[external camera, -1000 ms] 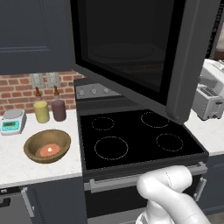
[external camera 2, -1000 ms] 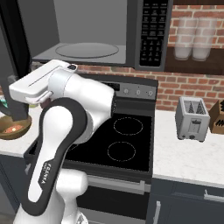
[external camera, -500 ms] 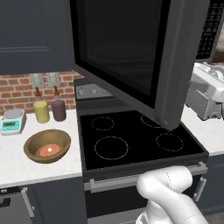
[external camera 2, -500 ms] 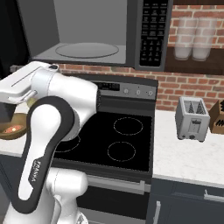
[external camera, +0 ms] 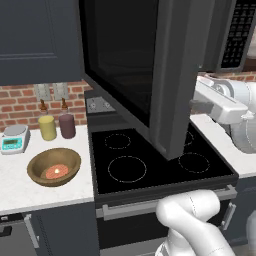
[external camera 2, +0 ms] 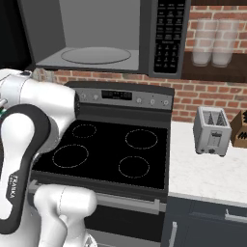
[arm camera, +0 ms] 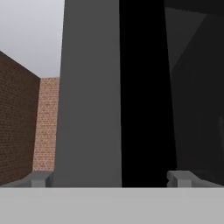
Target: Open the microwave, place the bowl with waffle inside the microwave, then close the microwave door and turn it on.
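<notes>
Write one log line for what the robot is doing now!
step: opening microwave door | door: swung wide | tool: open at door edge | bowl with waffle: on counter

A black stove top [external camera: 150,160] with four ring burners is sitting between white counters. On my left counter [external camera: 20,180], a yellow canister [external camera: 47,127] and a maroon canister [external camera: 67,125] are standing just beside each other, near a small scale [external camera: 12,138]. A silver toaster [external camera 2: 211,130] is standing on the right counter, beside what is possibly a knife block [external camera 2: 240,129].

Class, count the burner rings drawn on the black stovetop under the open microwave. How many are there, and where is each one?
4: on the stovetop, rear-left, rear-right, front-left, front-right. None appears hidden in the right base view.
</notes>
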Controlling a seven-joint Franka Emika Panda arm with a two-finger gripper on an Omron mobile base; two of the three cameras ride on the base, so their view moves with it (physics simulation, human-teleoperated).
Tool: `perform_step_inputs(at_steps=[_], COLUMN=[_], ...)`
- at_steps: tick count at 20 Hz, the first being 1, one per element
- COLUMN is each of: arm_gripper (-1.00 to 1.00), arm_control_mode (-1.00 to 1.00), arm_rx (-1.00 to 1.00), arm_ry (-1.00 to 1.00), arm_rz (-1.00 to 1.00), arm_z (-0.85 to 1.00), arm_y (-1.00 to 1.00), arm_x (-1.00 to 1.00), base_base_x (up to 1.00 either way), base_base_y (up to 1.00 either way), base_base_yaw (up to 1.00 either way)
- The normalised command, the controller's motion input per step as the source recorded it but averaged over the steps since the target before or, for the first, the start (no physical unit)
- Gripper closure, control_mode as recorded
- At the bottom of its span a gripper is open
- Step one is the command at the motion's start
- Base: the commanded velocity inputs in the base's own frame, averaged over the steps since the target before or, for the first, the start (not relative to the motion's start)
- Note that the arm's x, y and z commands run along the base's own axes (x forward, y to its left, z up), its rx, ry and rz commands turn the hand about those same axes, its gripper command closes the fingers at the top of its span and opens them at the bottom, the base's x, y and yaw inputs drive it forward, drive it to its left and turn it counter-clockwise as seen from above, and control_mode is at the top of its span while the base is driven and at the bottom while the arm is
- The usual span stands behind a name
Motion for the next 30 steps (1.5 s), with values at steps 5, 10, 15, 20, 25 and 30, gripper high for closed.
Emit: perform_step_inputs(at_steps=[5, 10, 15, 20, 25, 30], arm_gripper=[-1.00, -1.00, -1.00, -1.00, -1.00, -1.00], arm_control_mode=[-1.00, -1.00, -1.00, -1.00, -1.00, -1.00], arm_rx=[-0.03, -0.04, -0.04, -0.01, 0.00, 0.00], arm_ry=[0.00, 0.01, 0.00, 0.00, -0.16, -0.23], arm_rz=[0.01, 0.00, 0.00, -0.01, -0.13, -0.20], arm_z=[0.00, 0.00, 0.00, 0.00, 0.00, 0.00], arm_y=[0.82, 0.74, 0.59, 0.14, 0.00, 0.00], arm_x=[0.00, 0.00, -0.01, -0.21, -0.40, -0.33], base_base_x=[0.00, 0.00, 0.00, 0.00, 0.00, 0.00], base_base_y=[0.00, 0.00, 0.00, 0.00, 0.00, 0.00], base_base_yaw=[0.00, 0.00, 0.00, 0.00, 0.00, 0.00])
